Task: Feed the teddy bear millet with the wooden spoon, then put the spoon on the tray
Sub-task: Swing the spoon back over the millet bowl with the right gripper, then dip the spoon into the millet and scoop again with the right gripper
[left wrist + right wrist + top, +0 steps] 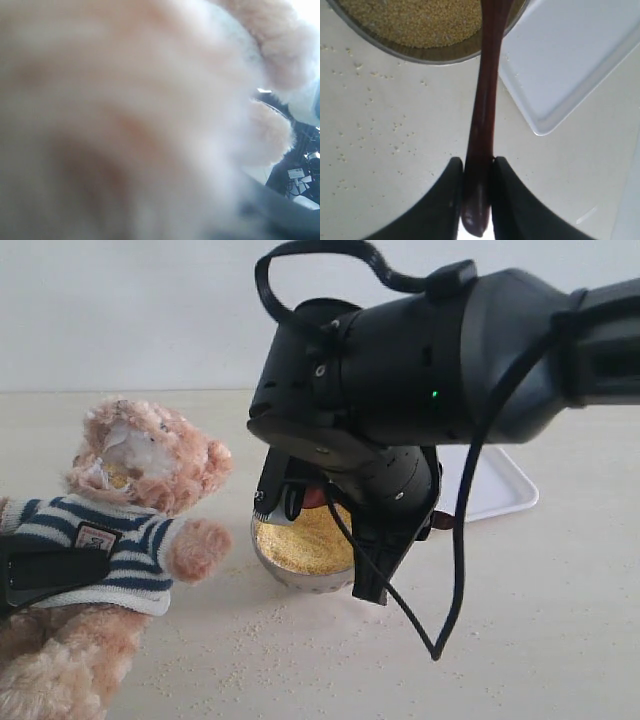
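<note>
— Where do things sit on the tabletop (560, 640)?
— Teddy bear (140, 500) on the left, left jaws at its shirt, grip unclear. Tray (500, 490) behind the metal bowl (290, 578) of millet (300, 540).
— The wooden spoon (485, 125)?
— Right jaws pinch its handle; it reaches over the bowl.

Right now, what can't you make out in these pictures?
1. Right wrist view: the top edge cuts off the wooden spoon's bowl, so its load is unknown.
2. Exterior view: the right arm hides the spoon's bowl and part of the millet.
3. Left wrist view: blurred teddy bear fur fills it; one of the left gripper's jaws is unseen.
</note>
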`<state>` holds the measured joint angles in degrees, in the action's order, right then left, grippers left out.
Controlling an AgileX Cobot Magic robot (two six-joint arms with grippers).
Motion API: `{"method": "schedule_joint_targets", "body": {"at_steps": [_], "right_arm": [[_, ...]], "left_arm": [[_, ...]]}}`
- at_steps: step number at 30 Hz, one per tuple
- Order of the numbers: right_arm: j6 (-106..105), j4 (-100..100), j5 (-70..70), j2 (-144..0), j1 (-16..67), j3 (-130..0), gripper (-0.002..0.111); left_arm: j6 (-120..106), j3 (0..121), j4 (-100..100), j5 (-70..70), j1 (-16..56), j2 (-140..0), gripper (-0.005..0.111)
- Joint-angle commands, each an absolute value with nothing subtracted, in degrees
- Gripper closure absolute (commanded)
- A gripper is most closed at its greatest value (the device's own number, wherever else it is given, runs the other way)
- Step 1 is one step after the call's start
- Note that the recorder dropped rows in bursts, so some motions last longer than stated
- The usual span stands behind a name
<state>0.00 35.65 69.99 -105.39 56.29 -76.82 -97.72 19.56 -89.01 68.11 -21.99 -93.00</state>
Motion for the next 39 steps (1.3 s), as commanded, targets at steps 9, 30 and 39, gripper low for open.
{"method": "schedule_joint_targets", "body": {"at_steps": [9,30,39], "right_arm": [[-1.8,42.0,70.0,-108.7,56.5,-76.6,0.107],[-1.9,42.6,70.0,-111.9,56.5,-76.6,0.107],[-1.4,41.5,70.0,-113.8,57.7,-76.6,0.107]], "left_arm": [[-98.1,20.0,-89.5,70.0,-22.1,-93.0,0.102],[-98.1,20.0,-89.5,70.0,-22.1,-93.0,0.102],[-98.1,20.0,-89.5,70.0,-22.1,-93.0,0.102]]}}
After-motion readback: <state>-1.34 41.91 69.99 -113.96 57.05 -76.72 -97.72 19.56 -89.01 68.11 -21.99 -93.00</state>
